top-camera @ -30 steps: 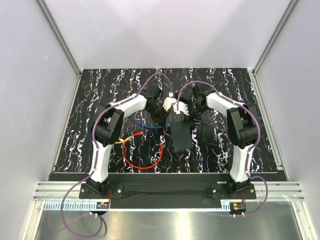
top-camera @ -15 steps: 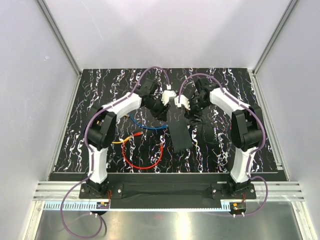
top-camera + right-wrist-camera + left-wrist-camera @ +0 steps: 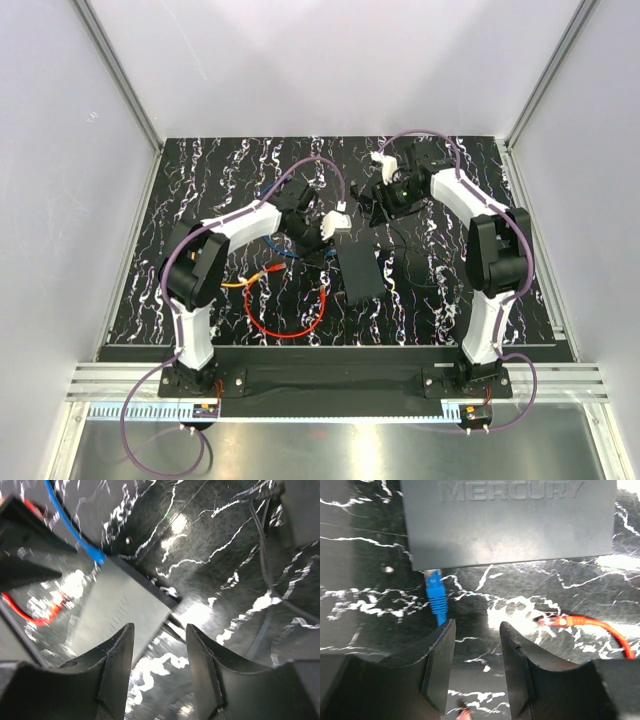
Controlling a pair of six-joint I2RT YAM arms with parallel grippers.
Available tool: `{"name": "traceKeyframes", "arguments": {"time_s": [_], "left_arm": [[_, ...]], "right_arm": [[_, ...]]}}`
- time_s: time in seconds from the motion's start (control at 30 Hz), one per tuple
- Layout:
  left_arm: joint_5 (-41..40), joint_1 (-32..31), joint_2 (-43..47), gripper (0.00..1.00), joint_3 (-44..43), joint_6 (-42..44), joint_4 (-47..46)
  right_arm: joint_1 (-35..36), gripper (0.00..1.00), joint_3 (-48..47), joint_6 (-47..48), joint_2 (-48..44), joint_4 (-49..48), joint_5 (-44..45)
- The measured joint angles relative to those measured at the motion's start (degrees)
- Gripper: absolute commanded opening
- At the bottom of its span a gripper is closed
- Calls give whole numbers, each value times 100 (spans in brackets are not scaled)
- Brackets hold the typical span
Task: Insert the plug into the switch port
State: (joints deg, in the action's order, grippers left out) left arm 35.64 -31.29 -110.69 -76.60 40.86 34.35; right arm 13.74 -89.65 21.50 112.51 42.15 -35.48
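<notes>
A flat black box (image 3: 362, 272) lies near the middle of the dark, white-streaked tabletop (image 3: 200, 180) in the top view. In the left wrist view the box fills the top of the frame, with the word MERCURY on it. The blue plug (image 3: 434, 587) sits just under the box's lower edge, left of the middle, and its clear tip touches that edge. The switch port is on that edge, but the plug hides it, so I cannot tell how far in the plug is. The left end effector (image 3: 476, 630) is at the bottom of that view. Its two fingers are apart and hold nothing, and the blue cord runs down behind the left finger (image 3: 440, 665). In the right wrist view, the right end effector (image 3: 160, 630) is spread apart too, with nothing between its fingers. The box shows far below it, with the blue plug at the upper left. A red cable (image 3: 290, 325) curls at the lower left of the top view. A thin black cord (image 3: 262, 545) runs down the upper right of the right wrist view.
</notes>
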Motion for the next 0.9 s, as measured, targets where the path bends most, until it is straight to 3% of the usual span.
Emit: {"name": "traceKeyframes", "arguments": {"time_s": [0.3,0.67,0.9], "left_arm": [[-361,-20,-348,46,-907,444,363],[-800,-225,-946,45,-1410,584,1025],[-1121,-262,-1130,37,-1569,551,1261]], "right_arm": [[2,54,98,-1633,649,-404,-63],[2,54,396,-2044,745,-511,-197],[4,47,411,-2212,774,-509,-323]]}}
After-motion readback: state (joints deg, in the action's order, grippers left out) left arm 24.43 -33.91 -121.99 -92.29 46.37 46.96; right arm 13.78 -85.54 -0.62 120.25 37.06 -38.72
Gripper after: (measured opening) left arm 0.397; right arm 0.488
